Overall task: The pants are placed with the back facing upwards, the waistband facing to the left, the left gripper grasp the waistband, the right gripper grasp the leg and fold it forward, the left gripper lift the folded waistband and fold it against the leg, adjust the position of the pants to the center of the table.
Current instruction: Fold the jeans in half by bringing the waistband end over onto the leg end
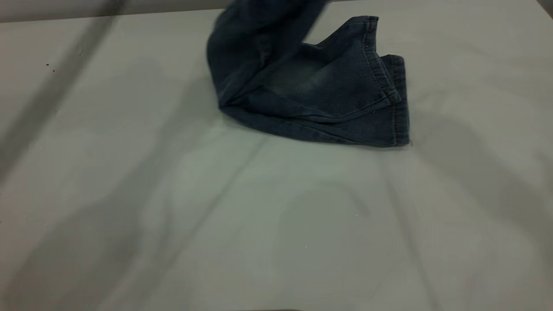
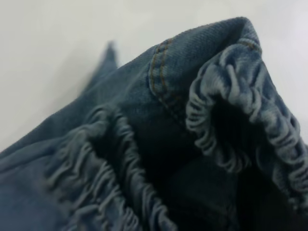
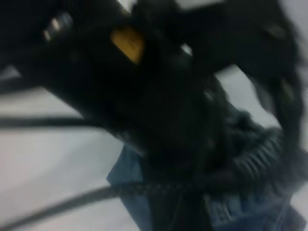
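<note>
Looks like the second fold is underway: the pants sit at the far side of the table, legs flat, and the waistband end rises out of the top of the exterior view, bunched right at the left wrist camera. Neither gripper's fingers are visible, so I can't tell their grip. Next I'd guess the waistband gets carried over onto the leg, then laid flat.

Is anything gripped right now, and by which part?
The pants are lifted off the table at their waistband end, which fills the left wrist view. No gripper fingers show, so the exact hold cannot be told.
</note>
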Controlling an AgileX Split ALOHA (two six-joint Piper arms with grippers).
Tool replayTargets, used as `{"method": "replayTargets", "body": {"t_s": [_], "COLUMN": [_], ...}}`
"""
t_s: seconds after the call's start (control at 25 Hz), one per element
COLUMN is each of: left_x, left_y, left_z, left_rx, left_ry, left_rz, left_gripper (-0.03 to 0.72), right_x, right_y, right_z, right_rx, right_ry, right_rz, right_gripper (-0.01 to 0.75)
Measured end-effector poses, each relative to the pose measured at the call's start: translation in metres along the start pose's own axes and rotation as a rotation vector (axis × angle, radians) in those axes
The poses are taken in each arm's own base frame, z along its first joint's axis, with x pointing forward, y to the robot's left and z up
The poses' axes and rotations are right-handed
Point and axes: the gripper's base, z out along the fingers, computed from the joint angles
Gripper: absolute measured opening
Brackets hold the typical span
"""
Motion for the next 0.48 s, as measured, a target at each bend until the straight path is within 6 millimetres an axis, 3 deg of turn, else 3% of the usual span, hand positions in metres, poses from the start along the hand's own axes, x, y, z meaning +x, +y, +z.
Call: {"method": "replayTargets", "body": {"t_s": [0.16, 0.32, 0.48], "left_x": [0.005, 0.014, 0.026], "left_y": [-0.021, -0.025, -0.022], "left_z": [0.029, 0.053, 0.075], "left_rx": [-0.004, -0.012, 0.003], "left_ry": [0.048, 0.067, 0.094], "left_rz": [0.074, 0.098, 0.087], "left_gripper": [0.067, 0.08, 0.165], "right_x": [0.005, 0.013, 0.014], "right_y": [-0.001, -0.007, -0.006], "right_z": [0.0, 0.001, 0.002], "right_rx": [0.007, 0.031, 0.021], "right_ry": [0.056, 0.127, 0.134], "right_rz": [-0.014, -0.022, -0.02], "right_gripper": [0.468, 0.468, 0.466]}}
